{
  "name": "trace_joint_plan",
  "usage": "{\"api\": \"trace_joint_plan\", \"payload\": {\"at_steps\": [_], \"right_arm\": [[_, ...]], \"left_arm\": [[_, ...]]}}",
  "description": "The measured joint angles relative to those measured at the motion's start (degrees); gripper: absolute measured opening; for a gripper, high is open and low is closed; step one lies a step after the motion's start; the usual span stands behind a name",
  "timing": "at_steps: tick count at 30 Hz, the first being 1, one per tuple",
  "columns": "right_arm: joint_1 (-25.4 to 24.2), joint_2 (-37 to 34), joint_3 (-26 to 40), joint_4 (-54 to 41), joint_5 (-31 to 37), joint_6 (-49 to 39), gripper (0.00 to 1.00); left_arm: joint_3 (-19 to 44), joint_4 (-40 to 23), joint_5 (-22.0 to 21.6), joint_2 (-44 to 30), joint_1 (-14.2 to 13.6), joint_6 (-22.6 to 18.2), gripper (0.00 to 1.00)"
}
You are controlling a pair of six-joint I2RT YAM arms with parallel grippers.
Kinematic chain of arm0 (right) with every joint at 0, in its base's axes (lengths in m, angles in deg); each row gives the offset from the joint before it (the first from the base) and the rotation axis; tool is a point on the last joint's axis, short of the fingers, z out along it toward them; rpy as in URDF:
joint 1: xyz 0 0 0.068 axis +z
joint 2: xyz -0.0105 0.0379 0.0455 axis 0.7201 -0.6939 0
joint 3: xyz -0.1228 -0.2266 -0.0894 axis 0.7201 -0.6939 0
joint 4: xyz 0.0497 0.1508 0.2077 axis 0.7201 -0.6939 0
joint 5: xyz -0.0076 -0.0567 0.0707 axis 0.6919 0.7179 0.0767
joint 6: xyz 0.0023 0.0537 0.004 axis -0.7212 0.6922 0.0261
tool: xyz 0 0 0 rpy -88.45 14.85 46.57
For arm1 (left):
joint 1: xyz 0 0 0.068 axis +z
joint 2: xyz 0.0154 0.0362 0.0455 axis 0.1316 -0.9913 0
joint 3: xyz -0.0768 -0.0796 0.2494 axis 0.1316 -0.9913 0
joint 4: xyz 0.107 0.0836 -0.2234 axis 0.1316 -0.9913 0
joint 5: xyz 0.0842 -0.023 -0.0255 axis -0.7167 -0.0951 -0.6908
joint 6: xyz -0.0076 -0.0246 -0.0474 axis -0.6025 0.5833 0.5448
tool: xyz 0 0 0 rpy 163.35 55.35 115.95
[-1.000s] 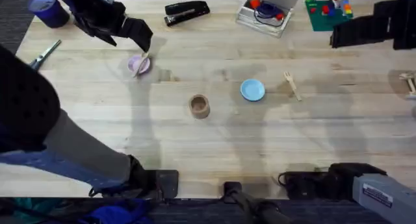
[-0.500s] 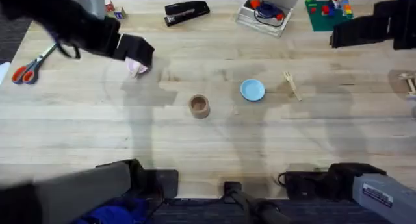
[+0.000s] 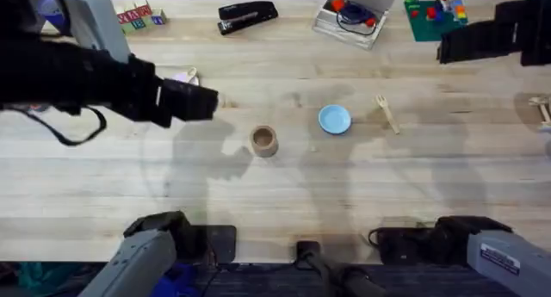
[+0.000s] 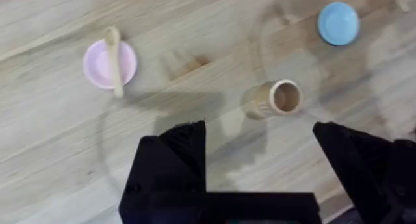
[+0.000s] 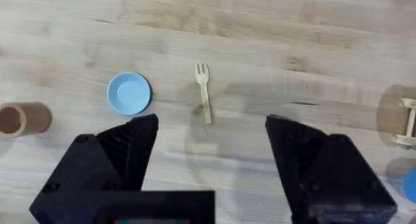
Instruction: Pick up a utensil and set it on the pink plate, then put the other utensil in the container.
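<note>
The table is light wood. Nearest the arm bases stands the container, a small brown cup, just left of the middle of the table. In the left wrist view the container looks tipped, but that is just the camera's slant, and it stands upright.

A bit farther, at about 2 o'clock from the cup, lies the light blue plate. It has nothing on it. Just past it, at 3 o'clock from the blue plate, is the little wooden fork. It lies flat on the bare wood, apart from the plate, with its prongs pointing to the far side. The right wrist view shows the fork just beside the blue plate.

The left gripper hangs over the table at 10 o'clock from the cup. Its two black fingers are spread wide with nothing between them.

The pink plate sits past the left gripper, at 10 o'clock from the cup. A wooden spoon lies across it, its handle end sticking out over the rim.

The right gripper is up over the far right of the table. Its fingers are spread wide too, and it carries nothing.

At the far edge lie a black stapler and a clear box.
</note>
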Motion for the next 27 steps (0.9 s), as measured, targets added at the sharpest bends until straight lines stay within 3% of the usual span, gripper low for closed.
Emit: {"api": "trace_joint_plan", "payload": {"at_steps": [3,12,15,22,27], "right_arm": [[0.0,0.0,0.0,0.0,0.0,0.0,0.995],[0.0,0.0,0.0,0.0,0.0,0.0,0.996],[0.0,0.0,0.0,0.0,0.0,0.0,0.995],[0.0,0.0,0.0,0.0,0.0,0.0,0.995],[0.0,0.0,0.0,0.0,0.0,0.0,0.995]], "left_arm": [[-1.2,-0.6,3.2,0.9,0.0,-1.1,0.995],[-1.5,-2.5,6.7,-0.9,0.0,-1.7,0.995],[-1.6,-4.0,7.6,-1.1,0.0,-8.9,0.995],[-1.6,-3.8,8.2,-1.1,0.0,-31.8,0.994],[-1.6,-3.8,3.8,-1.1,0.0,-38.8,0.993]]}}
